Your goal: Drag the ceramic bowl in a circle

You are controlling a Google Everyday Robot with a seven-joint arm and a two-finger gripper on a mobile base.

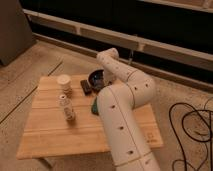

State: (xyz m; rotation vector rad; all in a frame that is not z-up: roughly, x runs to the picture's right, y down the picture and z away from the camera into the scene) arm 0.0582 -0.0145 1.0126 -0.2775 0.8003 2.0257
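Sitting near the far edge of the bench (50, 135), at about 12 o'clock from its middle, the ceramic bowl (95, 78) was met at its 3 o'clock rim by the gripper (104, 76); whether the rim was held could not be told.

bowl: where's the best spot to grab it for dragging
Pinch the bowl by its rim, from above: it stands upright, shallow and open, so the thin wall is probably the easiest hold. The gripper is at its right side in view, largely hidden by the arm.
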